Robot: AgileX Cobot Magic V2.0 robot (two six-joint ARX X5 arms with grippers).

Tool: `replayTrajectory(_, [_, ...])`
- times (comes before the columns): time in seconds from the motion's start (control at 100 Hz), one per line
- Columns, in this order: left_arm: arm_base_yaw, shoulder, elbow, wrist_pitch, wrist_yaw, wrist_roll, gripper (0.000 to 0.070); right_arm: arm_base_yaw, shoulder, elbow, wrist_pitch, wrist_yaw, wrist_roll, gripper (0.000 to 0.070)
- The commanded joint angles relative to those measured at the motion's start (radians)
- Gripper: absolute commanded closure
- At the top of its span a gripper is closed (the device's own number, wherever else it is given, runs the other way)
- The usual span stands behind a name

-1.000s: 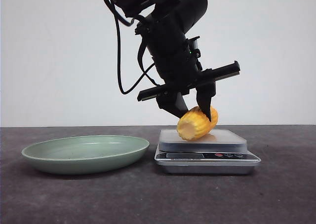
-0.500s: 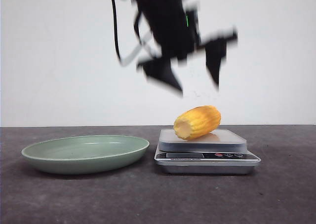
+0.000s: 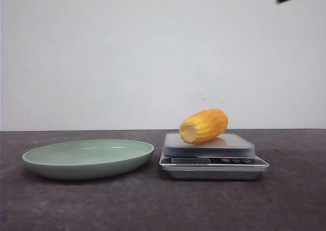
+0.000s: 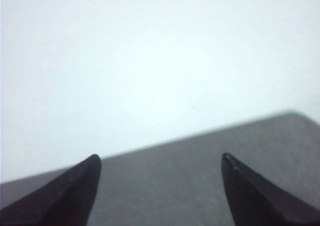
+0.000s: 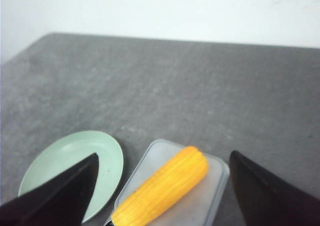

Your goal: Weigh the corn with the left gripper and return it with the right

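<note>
Lying on scale [image 3: 214,159], corn [image 3: 203,126] untouched; left fingers [image 4: 70,196] spread, right fingers [image 5: 65,193] spread above it.

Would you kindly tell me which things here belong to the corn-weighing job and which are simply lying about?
Part of the job:
corn
scale
plate
left gripper
right gripper

Lying about:
nothing, apart from the bare table

Plain white wall [image 3: 102,52] behind dark grey tabletop [image 3: 163,205].

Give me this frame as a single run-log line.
corn: lying on scale, free | plate: empty | left gripper: jaws open, holding nothing | right gripper: jaws open, above corn
</note>
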Motion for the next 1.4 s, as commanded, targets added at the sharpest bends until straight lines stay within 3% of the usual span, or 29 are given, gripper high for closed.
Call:
replayTrajectory(0.0, [-0.011,-0.088,0.022,-0.055,-0.026,0.003,0.0236,0.045,0.062,0.019,0.032,0.03,0.019,0.017])
replayTrajectory(0.24, [-0.011,-0.357,0.023,-0.323,-0.159,-0.084,0.0236,0.162,0.291,0.019,0.167,0.109,0.046,0.0152])
replayTrajectory(0.48, [0.007,-0.471,0.023,-0.634,-0.164,-0.283,0.0237,0.217,0.479,0.019,0.226,0.22,0.063,0.0148])
replayTrajectory(0.64, [0.021,-0.484,-0.007,-0.783,-0.163,-0.368,0.0237,0.219,0.563,0.019,0.229,0.23,0.121,0.0148])
replayTrajectory(0.94, [0.03,-0.621,-0.265,-0.767,-0.163,-0.469,0.0237,0.222,0.581,0.019,0.231,0.248,0.142,0.0152])
replayTrajectory(1.16, [0.03,-0.748,-0.48,-0.739,-0.121,-0.564,0.0237,0.225,0.583,0.019,0.218,0.275,0.151,0.0236])
replayTrajectory(1.39, [0.03,-0.778,-0.531,-0.721,-0.103,-0.573,0.0237,0.223,0.583,0.019,0.183,0.317,0.163,0.0246])
